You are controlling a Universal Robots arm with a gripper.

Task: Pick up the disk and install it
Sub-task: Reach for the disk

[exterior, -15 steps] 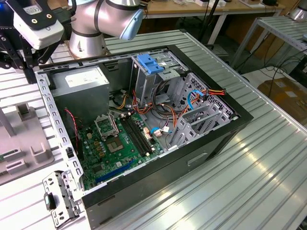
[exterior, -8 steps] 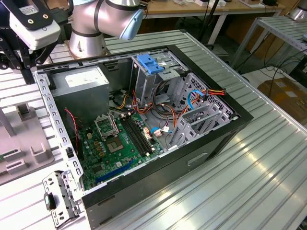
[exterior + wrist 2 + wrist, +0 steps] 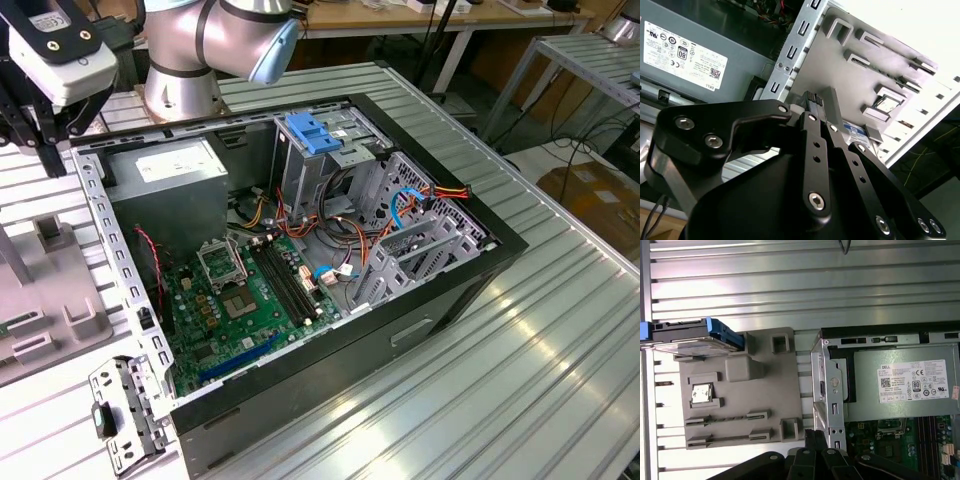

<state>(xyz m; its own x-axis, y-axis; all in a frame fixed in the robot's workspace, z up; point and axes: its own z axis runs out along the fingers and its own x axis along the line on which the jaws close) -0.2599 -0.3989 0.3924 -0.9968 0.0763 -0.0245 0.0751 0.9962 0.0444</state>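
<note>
The disk (image 3: pixel 687 339) sits on the grey fixture (image 3: pixel 740 390), presumably staged for pickup, well apart from the gripper (image 3: pixel 816 435), its jaws pressed together, empty

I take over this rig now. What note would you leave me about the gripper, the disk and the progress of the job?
Gripper: shut, empty, hanging between the grey fixture plate and the open computer case.
Disk: on a corner of the fixture plate, apart from the gripper.
Done: nothing that shows.
Left: the disk is not yet picked up and not yet installed in the case.
</note>
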